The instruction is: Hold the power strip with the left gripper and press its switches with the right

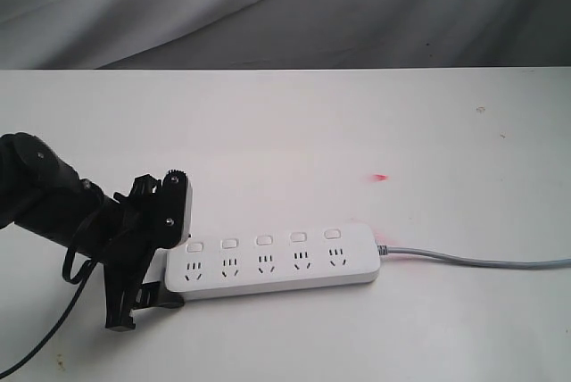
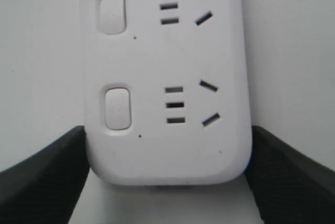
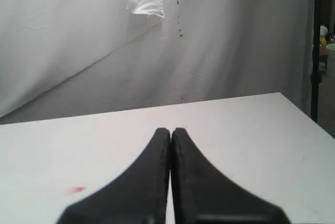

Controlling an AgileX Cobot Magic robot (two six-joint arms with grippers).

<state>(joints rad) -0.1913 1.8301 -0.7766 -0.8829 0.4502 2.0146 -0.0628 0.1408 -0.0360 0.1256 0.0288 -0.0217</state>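
The long white power strip (image 1: 277, 264) lies flat on the white table (image 1: 294, 132), its grey cord (image 1: 482, 260) running off to the right. Its row of switches (image 1: 263, 240) sits above the sockets; two of them show close up, one being the end switch (image 2: 118, 109). My left gripper (image 1: 169, 261) (image 2: 167, 130) is shut on the strip's left end, one black finger (image 2: 42, 177) pressed against each long side. My right gripper (image 3: 171, 130) is shut with nothing between its fingers, hovering over bare table. It does not appear in the exterior view.
A small red mark (image 1: 381, 177) (image 3: 77, 189) lies on the table beyond the strip. A loose black cable (image 1: 45, 337) trails from the left arm toward the front edge. Grey cloth (image 1: 285, 7) hangs behind the table's far edge. A black stand (image 3: 314, 51) rises past the table's corner.
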